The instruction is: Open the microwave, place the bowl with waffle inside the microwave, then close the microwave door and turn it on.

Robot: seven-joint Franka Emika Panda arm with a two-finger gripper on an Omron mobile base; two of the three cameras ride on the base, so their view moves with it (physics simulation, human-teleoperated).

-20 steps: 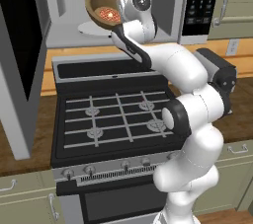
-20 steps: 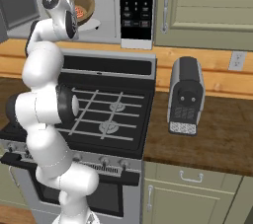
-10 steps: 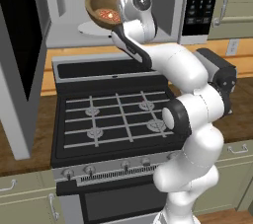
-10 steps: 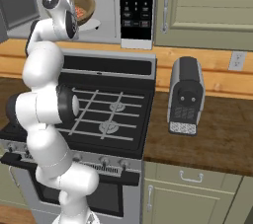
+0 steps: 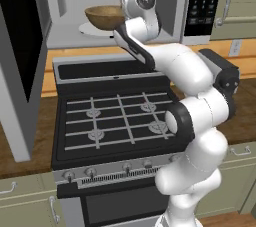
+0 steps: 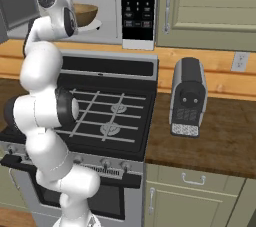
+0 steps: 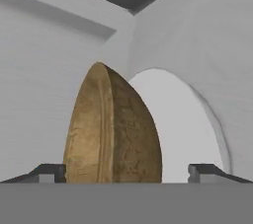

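Hand (image 7: 126, 171) open around bowl (image 7: 111, 129) on turntable (image 7: 185, 124); waffle hidden.

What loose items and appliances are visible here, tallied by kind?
Microwave: 1
Microwave door, open: 1
Wooden bowl on the turntable: 1
Gas stove: 1
Coffee machine on the counter: 1
Gripper, fingers spread either side of the bowl: 1
Total: 6, turntable and counter not counted
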